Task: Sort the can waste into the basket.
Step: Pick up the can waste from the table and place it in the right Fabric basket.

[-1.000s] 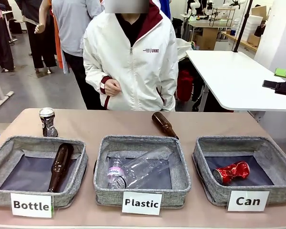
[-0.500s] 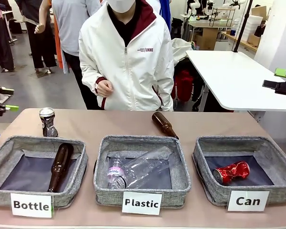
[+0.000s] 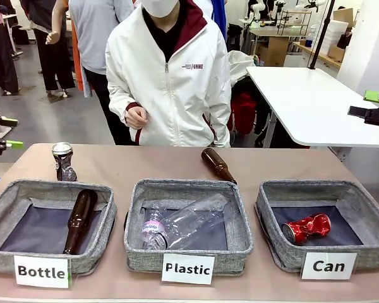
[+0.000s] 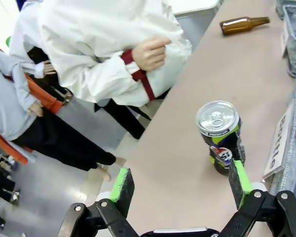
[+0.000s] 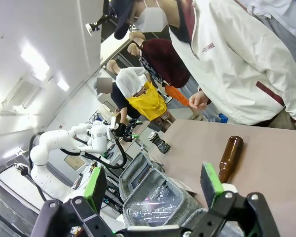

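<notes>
One red can (image 3: 306, 227) lies in the Can basket (image 3: 366, 201). One silver can (image 4: 221, 134) stands upright on the counter (image 3: 145, 165), far-left corner. Left claw (image 4: 180, 175), nearer, spread wide and empty; can just ahead, off-centre. Right claw (image 5: 153, 178) likewise released.

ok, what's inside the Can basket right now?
The Can basket holds one crushed red can, lying on its dark lining. The near wall hides the lining's front strip. The silver-and-dark can stands outside, on the table.

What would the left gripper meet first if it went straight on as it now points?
Most likely the silver and dark can, in line with one finger rather than centred; depth is unclear.
</notes>
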Controlling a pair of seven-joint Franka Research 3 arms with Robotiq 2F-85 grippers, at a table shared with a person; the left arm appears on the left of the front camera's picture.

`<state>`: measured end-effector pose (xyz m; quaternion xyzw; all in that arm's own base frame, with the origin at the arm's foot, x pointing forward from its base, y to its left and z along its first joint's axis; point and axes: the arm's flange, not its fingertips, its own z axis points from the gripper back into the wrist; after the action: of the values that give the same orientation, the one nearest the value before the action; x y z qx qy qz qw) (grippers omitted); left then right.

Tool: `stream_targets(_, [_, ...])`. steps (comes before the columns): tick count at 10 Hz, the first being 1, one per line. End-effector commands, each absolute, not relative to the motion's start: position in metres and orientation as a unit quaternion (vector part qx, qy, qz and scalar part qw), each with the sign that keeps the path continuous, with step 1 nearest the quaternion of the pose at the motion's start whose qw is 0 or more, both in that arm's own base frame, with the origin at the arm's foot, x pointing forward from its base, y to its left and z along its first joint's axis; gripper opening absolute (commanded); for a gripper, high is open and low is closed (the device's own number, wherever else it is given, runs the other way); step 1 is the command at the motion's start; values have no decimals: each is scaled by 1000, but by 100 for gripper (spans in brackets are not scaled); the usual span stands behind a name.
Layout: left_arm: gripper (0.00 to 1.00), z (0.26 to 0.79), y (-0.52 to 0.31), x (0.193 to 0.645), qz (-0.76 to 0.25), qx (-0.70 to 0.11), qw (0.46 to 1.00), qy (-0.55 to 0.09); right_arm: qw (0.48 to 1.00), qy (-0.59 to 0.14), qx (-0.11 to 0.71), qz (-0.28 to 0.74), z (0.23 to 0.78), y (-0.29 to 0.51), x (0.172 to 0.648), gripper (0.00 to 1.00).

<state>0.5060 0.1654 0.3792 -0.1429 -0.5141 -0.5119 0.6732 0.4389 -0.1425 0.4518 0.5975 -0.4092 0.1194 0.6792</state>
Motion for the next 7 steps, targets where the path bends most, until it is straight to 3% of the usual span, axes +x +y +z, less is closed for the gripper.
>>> stream_targets(1, [100, 358, 151, 523, -528, -175, 681, -476, 684, -398, 600, 118, 457, -144, 437, 100])
stream_targets(7, [100, 321, 131, 546, -530, -210, 689, -449, 684, -398, 600, 118, 457, -144, 437, 100])
